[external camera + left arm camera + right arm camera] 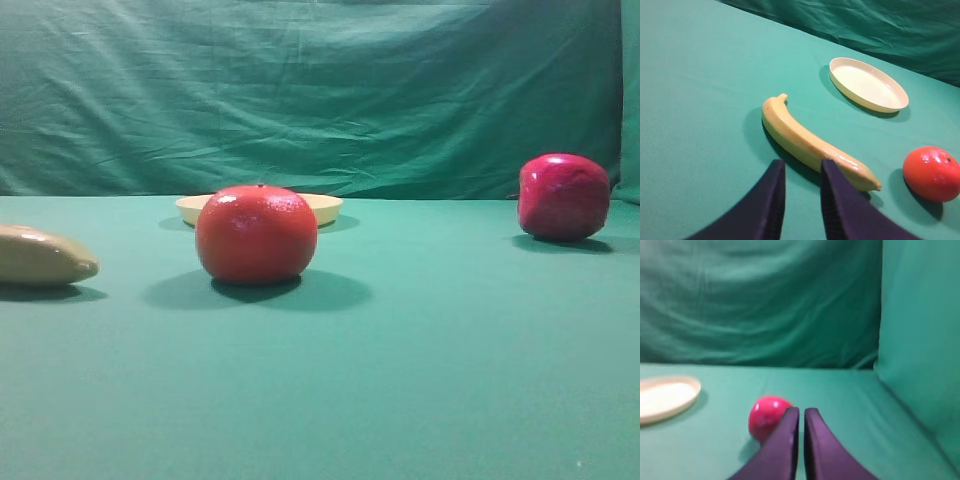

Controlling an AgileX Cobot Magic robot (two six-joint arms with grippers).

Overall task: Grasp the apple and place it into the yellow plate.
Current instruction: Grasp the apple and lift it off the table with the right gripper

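Note:
The apple [563,196], glossy crimson, stands on the green table at the far right. In the right wrist view it [766,416] lies just beyond and left of my right gripper [801,411], whose jaws are almost touching and hold nothing. The yellow plate [326,208] sits at the back, partly hidden by the orange-red fruit; it also shows in the left wrist view [867,84] and at the left edge of the right wrist view [665,397]. My left gripper [801,169] hovers beside the banana, jaws a little apart and empty. Neither gripper shows in the exterior view.
An orange-red round fruit [256,234] stands in front of the plate; it also shows in the left wrist view [932,173]. A tan-yellow banana [40,256] lies at the left, and in the left wrist view [810,142]. A green cloth backdrop [320,90] hangs behind, with a side wall at the right [920,340].

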